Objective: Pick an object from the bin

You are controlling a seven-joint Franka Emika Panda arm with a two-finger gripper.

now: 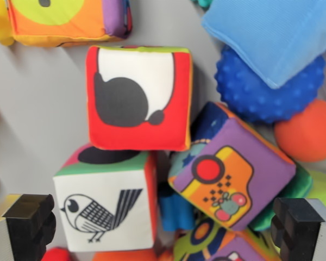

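The wrist view looks straight down into a grey bin full of soft toys. A red fabric cube with a black-and-white shape lies at centre. Below it sits a white cube with a bird drawing. To the wrist view's right rests a purple cube with an orange picture. My gripper is open above them, its black fingertips at the bottom corners, one at each side, with nothing held between them.
A blue bumpy ball lies under a light blue cushion at top right. An orange ball sits beside it. An orange-and-green cube fills the top left. More toys crowd the bottom edge.
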